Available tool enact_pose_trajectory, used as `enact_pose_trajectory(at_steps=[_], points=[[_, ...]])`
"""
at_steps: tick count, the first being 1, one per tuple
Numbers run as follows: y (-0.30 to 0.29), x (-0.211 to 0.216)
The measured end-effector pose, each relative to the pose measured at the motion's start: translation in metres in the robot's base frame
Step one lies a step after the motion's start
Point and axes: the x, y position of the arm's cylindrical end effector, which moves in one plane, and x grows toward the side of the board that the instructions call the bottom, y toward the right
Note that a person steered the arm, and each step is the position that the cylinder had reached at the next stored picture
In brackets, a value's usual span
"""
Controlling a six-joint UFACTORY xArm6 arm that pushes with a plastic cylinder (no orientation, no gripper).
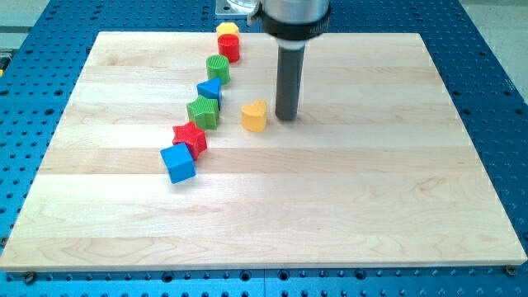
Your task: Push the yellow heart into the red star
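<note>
The yellow heart (254, 115) lies on the wooden board, a little above its middle. The red star (190, 137) lies to its lower left, in a slanting row of blocks. My tip (286, 116) stands just to the right of the yellow heart, with a small gap between them. The heart is apart from the red star, about a block's width away.
The slanting row runs from the view's top to the lower left: a yellow block (228, 30), a red block (229, 47), a green block (219, 68), a blue triangle (209, 89), a green star (204, 111), the red star, a blue cube (177, 162). The board's edge (264, 268) borders a blue perforated table.
</note>
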Motion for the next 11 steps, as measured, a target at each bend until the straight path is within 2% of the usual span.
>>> enact_pose_trajectory(at_steps=[1, 3, 4, 5, 6, 7, 9, 11], points=[[-0.029, 0.001], [-0.028, 0.063], [-0.061, 0.074], [-0.119, 0.076], [-0.098, 0.113], [-0.112, 0.156], [-0.224, 0.161], [-0.205, 0.136]])
